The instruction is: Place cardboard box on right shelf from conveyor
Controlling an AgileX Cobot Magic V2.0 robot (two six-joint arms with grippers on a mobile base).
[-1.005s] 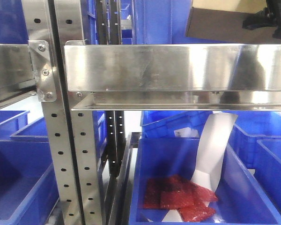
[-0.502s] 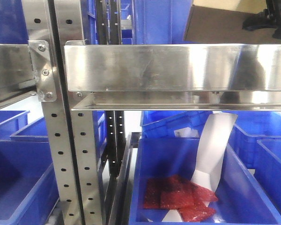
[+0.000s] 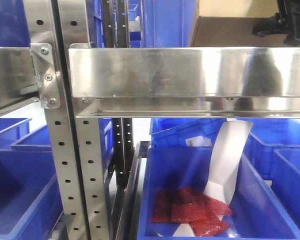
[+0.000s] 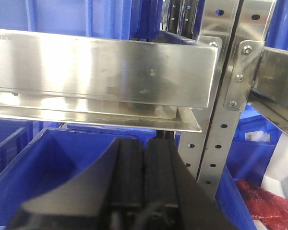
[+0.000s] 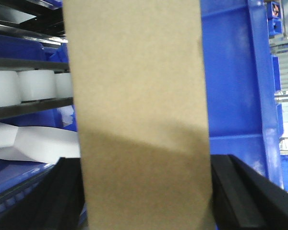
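The cardboard box [image 3: 222, 31] is at the top right of the front view, its lower edge hidden behind the front rail of the right shelf [image 3: 190, 72]. My right gripper [image 3: 279, 26] is shut on its right end. The right wrist view is filled by the tan box [image 5: 139, 110], with the right gripper [image 5: 144, 191] clamping it between black fingers [image 5: 233, 191] on both sides. My left gripper [image 4: 144, 160] is shut on nothing, below the left shelf rail [image 4: 101, 67] and over a blue bin [image 4: 53, 163]. The conveyor is out of view.
Perforated steel uprights [image 3: 72, 165] divide the left shelf [image 3: 10, 70] from the right one. Blue bins stand below; one [image 3: 200, 175] holds red bags [image 3: 190, 210] and a white sheet [image 3: 227, 160]. Tall blue bins [image 3: 165, 20] stand behind the box.
The box has come down and shifted slightly left with the right gripper; its tilted lower edge, earlier visible above the rail, now sits behind it. The left arm's motion cannot be judged.
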